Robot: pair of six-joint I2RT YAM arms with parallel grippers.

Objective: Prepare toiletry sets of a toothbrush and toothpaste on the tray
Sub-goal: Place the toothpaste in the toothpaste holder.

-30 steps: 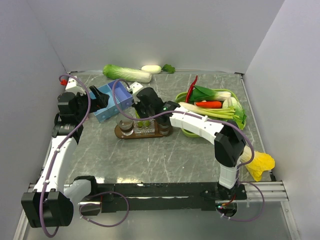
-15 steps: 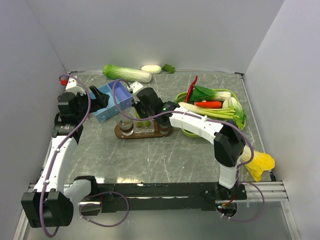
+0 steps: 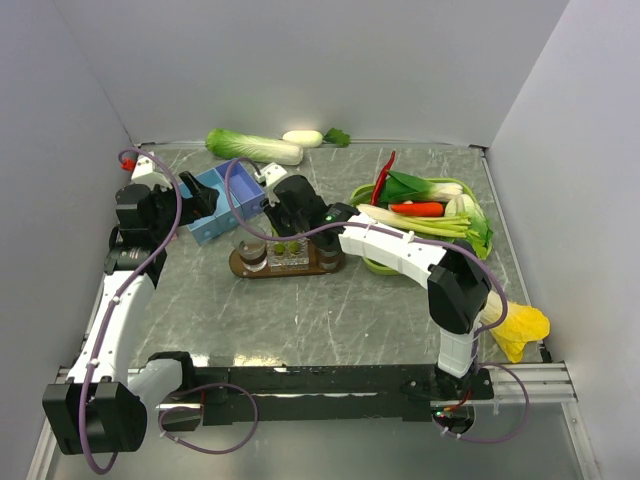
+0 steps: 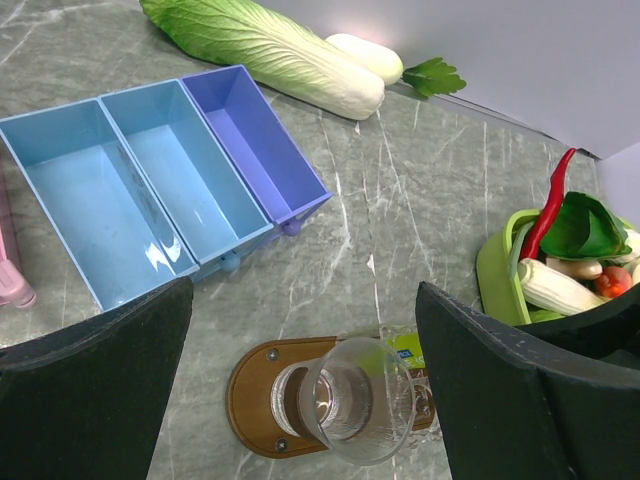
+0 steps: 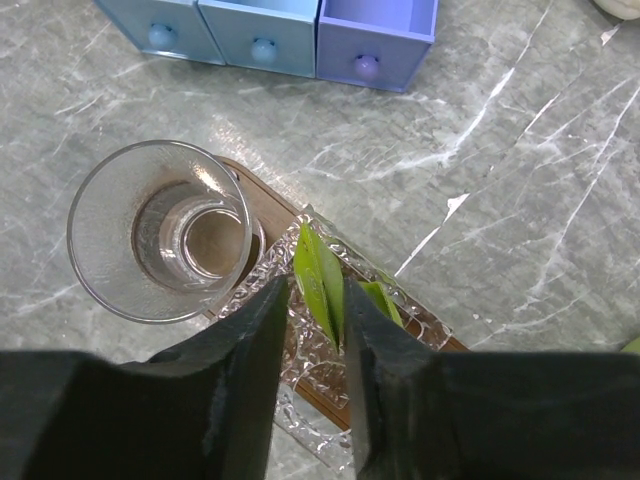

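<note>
**Marble table, tumbler drop-off: right jaws straddling the tube**

Grey veined marble tabletop is carrying the flat oval dark-brown wooden tray, sitting centre of the overhead frame. Three see-through tumblers are standing on it: a smooth round one at each end and a knobbly textured one between them.

The small flat light-green toothpaste tube is standing inside the textured tumbler. Its long axis is running bottom to top of the right wrist frame, leaning slightly upper left and roughly in line with the fingers. A second green tube is standing just beside it, to the right.

The right gripper is sitting directly over the first tube, with one finger on each side and the gap narrow. Whether the pads are pressing the tube or standing just off it, cannot tell.

The left gripper is gaping wide and holding nothing. It is hovering beyond the tray's left end near the blue three-compartment plastic box, well apart from the tube.

The right arm is clearly the nearer one. Judging from this, its next move is depending on that alignment: backing out along the tube's axis, since any sideways drag is risking tipping the tube or the tumbler.

No thin white toothbrush is showing in any view.
</note>
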